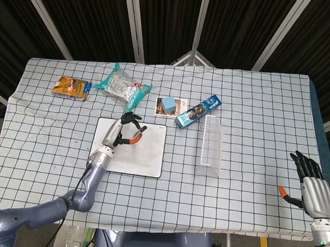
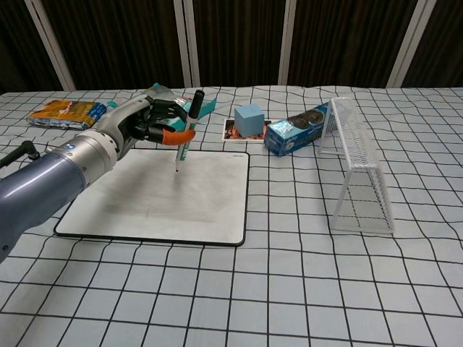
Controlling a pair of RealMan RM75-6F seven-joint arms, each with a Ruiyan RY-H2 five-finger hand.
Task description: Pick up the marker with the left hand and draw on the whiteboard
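Dark slatted panels with pale metal struts close off the back of the scene, and below them I see the worktop (image 1: 250, 176) under a white cloth ruled in black squares.

Left of centre in the head view lies the whiteboard (image 1: 147, 158), a white rounded rectangle with a dark rim; in the chest view it sits in the lower left, flat on the cloth. My left hand (image 2: 145, 123) hangs over the board's upper part, its fingers wrapped around the marker (image 2: 187, 129). The marker stands nearly upright, dark cap end up, tip pointing down at the board's upper middle. I cannot tell whether the tip touches the surface or stops just above it. An orange fingertip (image 2: 173, 136) presses against the marker's barrel.

My right hand (image 1: 312, 187) shows only in the head view, at the lower right corner of the frame, well apart from everything else. Its dark fingers are spread apart and point up, and it holds nothing.

Along the top of the frame I see an orange snack packet (image 1: 71, 88) at upper left, then a clear bag with teal edges (image 1: 121, 87) just above the board. A blue cube (image 1: 168, 105) sits on a printed card (image 1: 180, 105) near the board's upper right corner. Beside that lies a blue biscuit box (image 1: 198, 111), and a white wire rack (image 1: 210, 144) lies right of centre.
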